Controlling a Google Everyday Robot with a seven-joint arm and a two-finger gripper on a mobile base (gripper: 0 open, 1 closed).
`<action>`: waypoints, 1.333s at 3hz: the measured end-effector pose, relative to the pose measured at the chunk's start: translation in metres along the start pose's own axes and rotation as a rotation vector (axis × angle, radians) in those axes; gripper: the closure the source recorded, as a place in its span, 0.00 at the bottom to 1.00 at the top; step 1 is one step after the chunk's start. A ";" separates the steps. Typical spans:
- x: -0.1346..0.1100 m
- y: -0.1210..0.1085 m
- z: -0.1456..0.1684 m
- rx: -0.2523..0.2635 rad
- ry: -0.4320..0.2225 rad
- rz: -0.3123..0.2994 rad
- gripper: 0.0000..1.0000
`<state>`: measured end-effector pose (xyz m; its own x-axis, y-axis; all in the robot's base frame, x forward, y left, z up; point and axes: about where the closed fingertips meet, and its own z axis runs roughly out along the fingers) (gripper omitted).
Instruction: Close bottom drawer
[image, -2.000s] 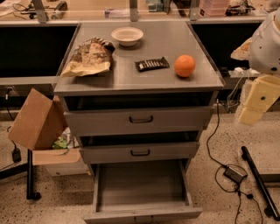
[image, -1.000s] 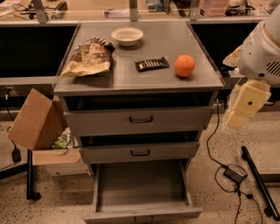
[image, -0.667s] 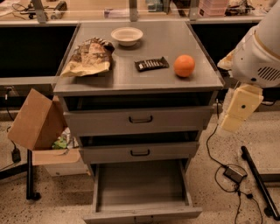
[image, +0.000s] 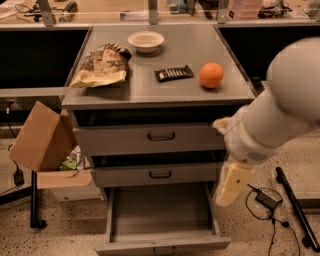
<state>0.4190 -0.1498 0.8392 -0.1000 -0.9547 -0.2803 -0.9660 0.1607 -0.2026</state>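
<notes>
Gripper (image: 226, 192) at right side of pulled-out bottom drawer (image: 160, 214), fully open.

grey bottom drawer (image: 160, 212) stands fully open, gripper (image: 227, 192) just beside it.

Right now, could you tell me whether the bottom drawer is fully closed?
No, the bottom drawer is pulled far out, tray exposed, with the gripper hanging near its right side.

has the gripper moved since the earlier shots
Yes, the gripper came left and down, and is now at the right edge of the open bottom drawer.
</notes>
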 end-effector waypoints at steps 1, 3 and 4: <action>0.010 0.042 0.068 -0.079 -0.011 -0.014 0.00; 0.026 0.048 0.091 -0.079 0.047 -0.019 0.00; 0.059 0.066 0.138 -0.115 0.105 -0.041 0.00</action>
<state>0.3825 -0.1614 0.6800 -0.0786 -0.9818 -0.1731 -0.9901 0.0971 -0.1010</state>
